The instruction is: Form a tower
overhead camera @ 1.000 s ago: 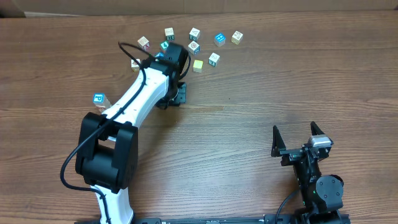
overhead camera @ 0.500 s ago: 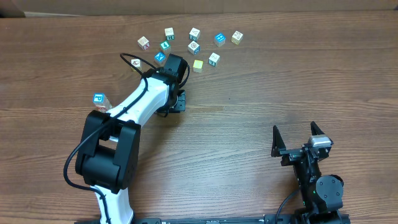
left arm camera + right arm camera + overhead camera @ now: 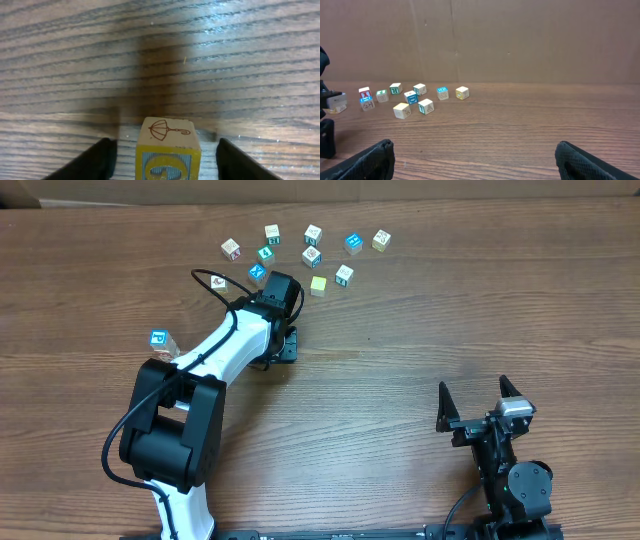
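A cube shows between the fingers (image 3: 100, 161) of the left gripper (image 3: 164, 145), as we see it in the left wrist view. It is cream on top with a brown umbrella drawn on it and a yellow letter on blue in a yellow frame on the near face. We cannot tell how many cubes, if any, sit under it, and from overhead we cannot pick the cube out near the arm. The table (image 3: 420, 310) is brown wood with the grain running side to side, and it lies blurred behind the cube. The left arm (image 3: 235, 330), white with black joints, reaches from the near edge toward the middle of the table, and its black wrist ends just beside the scattered cubes. The left jaws stand apart: we see a gap on each side of the cube and neither finger touches it. The right gripper (image 3: 475, 392) sits near the lower right corner, pointing at the far side, its jaws spread with nothing between them. Loose cubes (image 3: 312, 256) lie in a rough arc along the far side. Among them is a yellow cube (image 3: 318, 284) just right of the wrist and a white cube (image 3: 217, 281) with a reddish mark just left of it. A blue-topped cube (image 3: 158, 338) sits apart on the left, beside the arm's white link.
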You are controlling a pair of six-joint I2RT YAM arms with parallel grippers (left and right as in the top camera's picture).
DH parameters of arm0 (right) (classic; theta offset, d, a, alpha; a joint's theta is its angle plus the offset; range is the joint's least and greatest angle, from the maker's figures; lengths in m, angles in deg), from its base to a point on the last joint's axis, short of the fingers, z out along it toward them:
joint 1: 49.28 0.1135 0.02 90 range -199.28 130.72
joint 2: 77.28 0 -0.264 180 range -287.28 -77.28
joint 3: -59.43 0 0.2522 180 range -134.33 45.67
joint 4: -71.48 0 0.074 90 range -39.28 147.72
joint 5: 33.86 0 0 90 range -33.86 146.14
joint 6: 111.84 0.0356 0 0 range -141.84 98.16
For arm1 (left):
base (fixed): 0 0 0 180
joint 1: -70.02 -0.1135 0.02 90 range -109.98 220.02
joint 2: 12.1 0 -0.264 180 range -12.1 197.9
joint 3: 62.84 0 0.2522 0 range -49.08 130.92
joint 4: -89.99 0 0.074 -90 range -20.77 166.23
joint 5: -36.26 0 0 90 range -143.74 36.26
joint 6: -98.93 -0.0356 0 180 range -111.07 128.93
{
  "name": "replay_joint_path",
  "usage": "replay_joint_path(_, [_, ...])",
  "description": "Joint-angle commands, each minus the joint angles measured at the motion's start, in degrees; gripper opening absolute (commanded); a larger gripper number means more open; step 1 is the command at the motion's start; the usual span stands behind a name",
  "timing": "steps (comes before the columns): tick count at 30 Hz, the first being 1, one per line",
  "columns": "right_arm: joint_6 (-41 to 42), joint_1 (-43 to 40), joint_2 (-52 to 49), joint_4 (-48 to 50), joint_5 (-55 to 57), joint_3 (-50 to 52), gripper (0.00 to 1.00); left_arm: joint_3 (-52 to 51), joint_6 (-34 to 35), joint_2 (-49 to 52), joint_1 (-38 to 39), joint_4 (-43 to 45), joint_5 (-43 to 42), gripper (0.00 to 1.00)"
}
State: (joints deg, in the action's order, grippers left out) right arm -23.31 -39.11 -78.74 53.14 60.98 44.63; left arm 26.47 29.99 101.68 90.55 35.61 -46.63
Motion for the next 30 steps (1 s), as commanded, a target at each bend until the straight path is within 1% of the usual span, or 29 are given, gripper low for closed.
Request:
replay_joint_path(1, [-0.1,-0.2,0.1,0.2,0.0,0.6,1.0,-0.5,0.3,-0.7,0.1,0.7,1.0,0.61])
replay_joint_path(4, [-0.1,-0.2,0.1,0.2,0.0,0.6,1.0,-0.5,0.2,-0.7,0.1,1.8,1.4,0.48])
replay_joint_path(5, [-0.1,-0.2,0.1,0.2,0.0,0.6,1.0,-0.5,0.2,-0.7,0.1,2.2,1.7,0.45])
replay_joint_path(11, [-0.1,-0.2,0.1,0.2,0.0,0.6,1.0,-0.5,0.2,-0.7,0.1,3.2,2.5,0.43])
replay_joint_path(14, [-0.1,-0.2,0.1,0.2,0.0,0.6,1.0,-0.5,0.2,-0.7,0.1,3.2,2.5,0.36])
replay_joint_path(15, [-0.1,-0.2,0.1,0.2,0.0,0.6,1.0,-0.5,0.2,-0.7,0.1,3.2,2.5,0.32])
replay_joint_path(18, [-0.1,-0.2,0.1,0.2,0.0,0.6,1.0,-0.5,0.2,-0.7,0.1,3.2,2.5,0.25])
replay_joint_path(22, [-0.1,-0.2,0.1,0.2,0.0,0.6,1.0,-0.6,0.2,-0.7,0.1,3.2,2.5,0.21])
replay_joint_path(30, [-0.1,-0.2,0.1,0.2,0.0,0.6,1.0,-0.6,0.2,-0.7,0.1,3.2,2.5,0.21])
